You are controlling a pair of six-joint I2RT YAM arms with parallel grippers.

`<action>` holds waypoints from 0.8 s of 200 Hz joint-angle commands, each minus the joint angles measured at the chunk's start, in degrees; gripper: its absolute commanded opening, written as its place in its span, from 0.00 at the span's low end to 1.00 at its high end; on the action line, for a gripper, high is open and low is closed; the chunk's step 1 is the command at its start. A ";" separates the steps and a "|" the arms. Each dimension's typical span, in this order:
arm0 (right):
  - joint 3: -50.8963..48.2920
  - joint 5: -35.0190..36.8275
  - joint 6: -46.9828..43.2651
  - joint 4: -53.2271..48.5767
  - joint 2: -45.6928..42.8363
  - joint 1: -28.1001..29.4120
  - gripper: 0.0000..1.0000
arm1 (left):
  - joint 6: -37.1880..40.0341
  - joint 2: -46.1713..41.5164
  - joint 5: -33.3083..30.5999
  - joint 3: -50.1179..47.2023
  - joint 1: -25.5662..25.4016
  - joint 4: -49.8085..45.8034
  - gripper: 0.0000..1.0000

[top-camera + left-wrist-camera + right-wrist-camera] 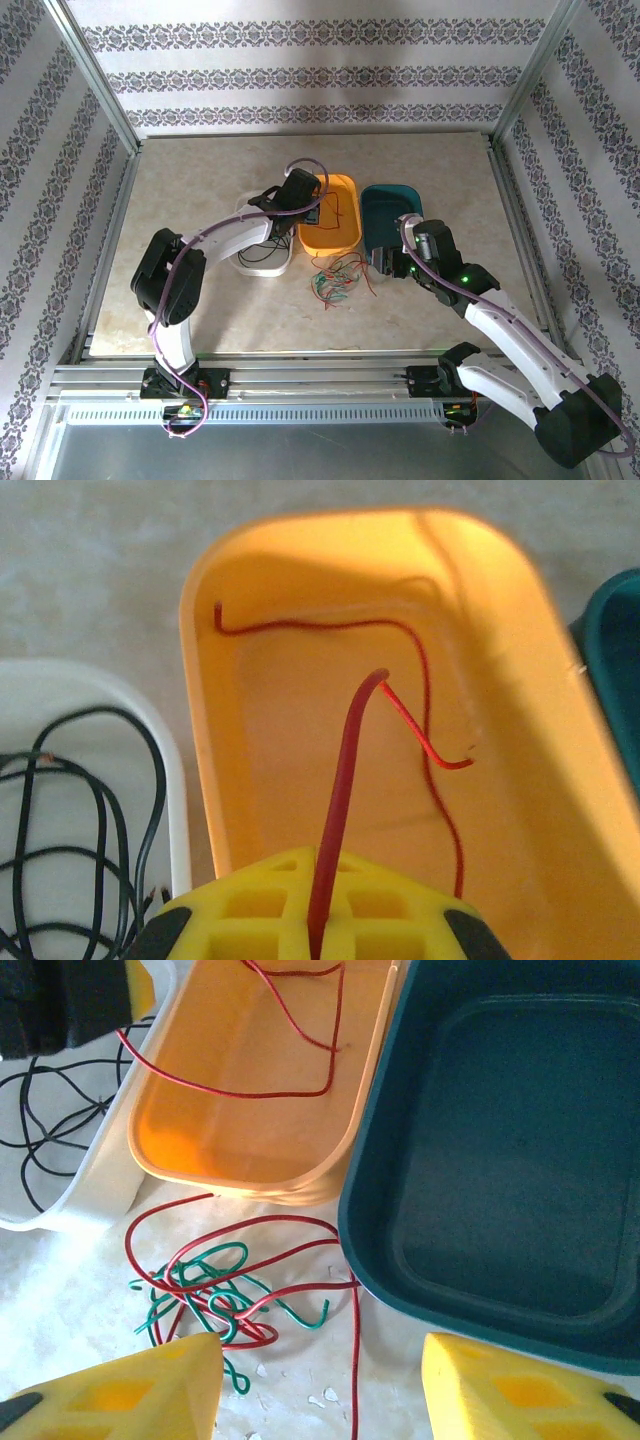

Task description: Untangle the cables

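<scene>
A tangle of red and green cables (338, 280) (215, 1290) lies on the table in front of the tubs. My left gripper (305, 205) (320, 920) is shut on a red cable (345, 780), which rises from the jaws and hangs over the orange tub (200, 730). More red cable (300, 1020) lies inside that tub. Black cables (90, 830) (50, 1110) are coiled in the white tub (285, 268). My right gripper (385, 262) (320, 1390) hovers open just right of the tangle, with one red strand (354, 1360) running between its fingers untouched.
The orange tub (345, 240) sits between the white tub (90, 1210) on its left and a teal tub (385, 215) (500, 1160) with nothing in it on its right. Metal frame posts and wallpapered walls ring the table.
</scene>
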 commanded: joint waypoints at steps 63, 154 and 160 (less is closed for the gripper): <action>2.04 -4.88 -3.07 -2.62 5.29 5.42 0.55 | 3.99 -3.78 7.27 1.86 -0.89 2.61 0.79; 5.16 -2.90 -0.93 -3.03 12.70 2.70 0.53 | 25.25 -6.20 21.10 -0.84 -8.90 -11.97 0.73; 4.66 -3.91 -0.11 -2.51 12.05 1.05 0.53 | 25.65 -5.84 20.29 -1.10 -9.52 -12.68 0.72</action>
